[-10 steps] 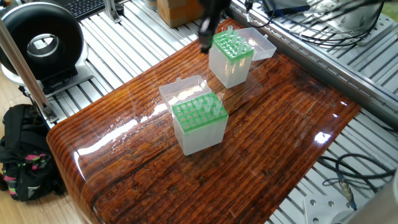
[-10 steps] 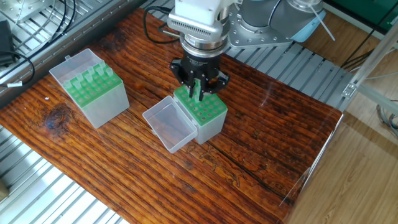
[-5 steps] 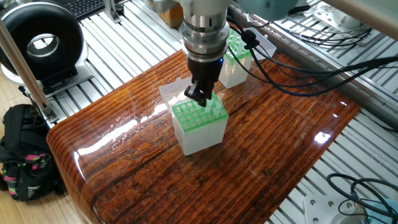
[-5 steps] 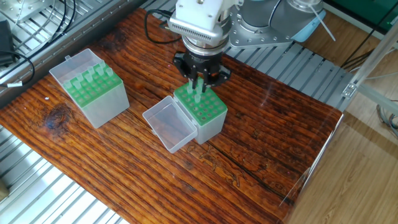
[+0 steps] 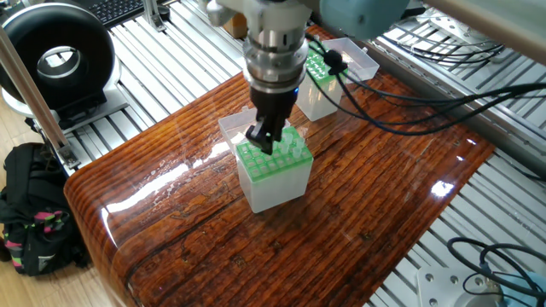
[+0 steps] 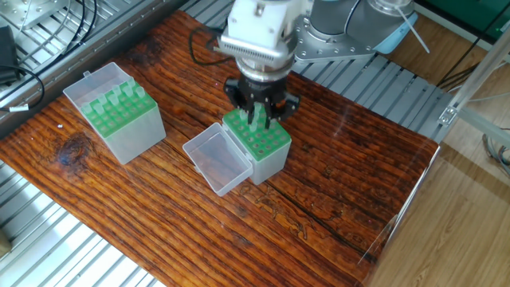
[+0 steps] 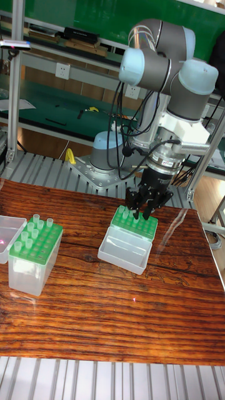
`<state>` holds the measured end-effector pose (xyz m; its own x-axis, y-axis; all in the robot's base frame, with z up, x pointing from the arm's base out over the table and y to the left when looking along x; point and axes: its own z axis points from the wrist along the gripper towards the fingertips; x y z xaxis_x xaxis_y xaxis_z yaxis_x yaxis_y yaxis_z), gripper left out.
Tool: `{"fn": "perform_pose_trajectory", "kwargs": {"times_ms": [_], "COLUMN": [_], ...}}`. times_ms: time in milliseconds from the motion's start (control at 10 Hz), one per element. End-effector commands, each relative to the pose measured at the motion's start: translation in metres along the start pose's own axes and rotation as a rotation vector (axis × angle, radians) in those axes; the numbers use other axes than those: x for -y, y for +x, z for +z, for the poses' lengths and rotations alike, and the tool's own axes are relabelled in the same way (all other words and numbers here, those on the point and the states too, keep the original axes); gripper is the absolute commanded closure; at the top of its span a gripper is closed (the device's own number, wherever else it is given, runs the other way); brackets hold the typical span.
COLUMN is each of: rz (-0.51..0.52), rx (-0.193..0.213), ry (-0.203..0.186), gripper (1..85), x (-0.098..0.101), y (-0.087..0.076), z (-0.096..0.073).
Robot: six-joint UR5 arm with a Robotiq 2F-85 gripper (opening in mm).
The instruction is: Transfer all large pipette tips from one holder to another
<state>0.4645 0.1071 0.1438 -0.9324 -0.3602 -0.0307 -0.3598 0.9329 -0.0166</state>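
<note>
On your left in the other fixed view, the far tip box (image 6: 121,114) holds large pipette tips (image 6: 119,96). The gripper (image 6: 257,118) stands low over the near tip box (image 6: 263,146). I cannot tell if its fingers grip a tip. I judge it a pick or a placement; next you need a straight vertical move.

the arm reaches down from 12 o'clock in the tall fixed view, wrist vertical. the gripper (image 7: 141,211) points straight down, its dark fingers (image 6: 265,116) set close together with a narrow gap between them; cables trail from the wrist.
</note>
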Motion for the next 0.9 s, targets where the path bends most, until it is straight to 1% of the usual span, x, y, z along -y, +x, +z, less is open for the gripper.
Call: {"fn": "perform_pose_trajectory", "kwargs": {"times_ms": [0,100,400,500,600,700,800], "rz": [-0.012,-0.014,-0.011,-0.016,-0.025,-0.025,-0.024], "rx": [0.016,0.013,0.016,0.012,0.015,0.017,0.019], "ry": [-0.015,-0.013,-0.015,-0.005,-0.007,-0.008,0.003], "gripper": [51.0,51.0,51.0,51.0,51.3,51.3,51.3], "x": [-0.003,-0.002,-0.001,0.004,0.008,0.006,0.008], "y": [-0.003,0.0,0.0,0.0,-0.002,-0.003,-0.004], "z": [-0.01,-0.015,-0.02,-0.02,-0.019,-0.016,-0.011]}}
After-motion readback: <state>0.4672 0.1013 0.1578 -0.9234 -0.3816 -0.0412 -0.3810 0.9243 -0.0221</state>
